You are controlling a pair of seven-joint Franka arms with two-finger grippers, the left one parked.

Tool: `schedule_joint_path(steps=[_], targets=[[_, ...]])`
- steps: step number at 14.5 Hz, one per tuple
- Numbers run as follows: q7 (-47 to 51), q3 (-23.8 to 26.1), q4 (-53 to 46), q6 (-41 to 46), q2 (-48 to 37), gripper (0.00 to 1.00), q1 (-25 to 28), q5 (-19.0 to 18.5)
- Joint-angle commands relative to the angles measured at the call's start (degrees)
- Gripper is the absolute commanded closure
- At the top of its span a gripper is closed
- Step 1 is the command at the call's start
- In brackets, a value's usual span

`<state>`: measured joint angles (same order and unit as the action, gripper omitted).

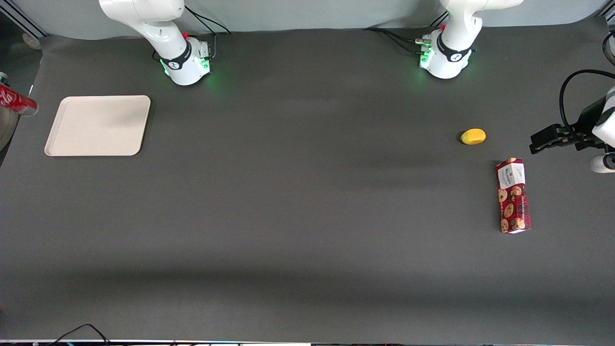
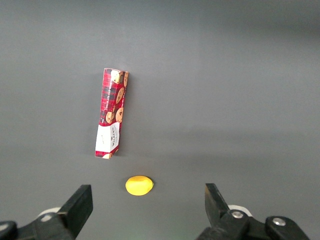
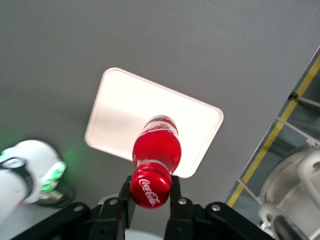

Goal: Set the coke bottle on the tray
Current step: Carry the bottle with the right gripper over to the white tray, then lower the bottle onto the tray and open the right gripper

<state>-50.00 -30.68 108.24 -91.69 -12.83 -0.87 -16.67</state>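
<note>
Red coke bottle [image 3: 155,167], cap toward the wrist camera, clamped at the neck between the 2 fingers [image 3: 121,197] of the gripper [image 3: 149,196]; held in the air above the table, not resting on anything. Seen from the wrist with the tray [image 3: 120,112] below it. In the front view, bottle [image 1: 18,100] only partly in frame at the working arm's end of the table, lying roughly level, raised and just off the tray's outer edge; gripper itself out of that frame.

Cream-white tray [image 1: 98,125], flat, low rim, rounded corners, bare, near the working arm's base [image 1: 187,62].

Grey table cover [image 1: 298,202].

Yellow lemon-shaped object [image 1: 473,136], toward the parked arm's end.

Red cookie box [image 1: 513,195], lying flat, nearer the front camera than the yellow object, apart from it.
</note>
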Motion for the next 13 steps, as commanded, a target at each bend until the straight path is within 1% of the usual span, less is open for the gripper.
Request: schedule_joint_path(steps=[1,4,7,8,10,13], targets=[[-4.04,-6.74,9.51,-11.28,-1.85,0.85,1.66,-1.96],[-9.84,-14.57,16.63,-23.85,0.60,0.85,1.74,-1.78],[-14.93,-19.84,21.65,-33.35,3.68,0.85,1.04,-0.99],[-15.47,-20.56,22.79,-35.47,4.82,0.84,0.95,-0.03],[-19.06,-20.65,23.95,-38.37,7.10,0.84,-0.18,3.47],[-26.88,-20.65,23.86,-41.98,14.12,0.84,-2.29,11.55]])
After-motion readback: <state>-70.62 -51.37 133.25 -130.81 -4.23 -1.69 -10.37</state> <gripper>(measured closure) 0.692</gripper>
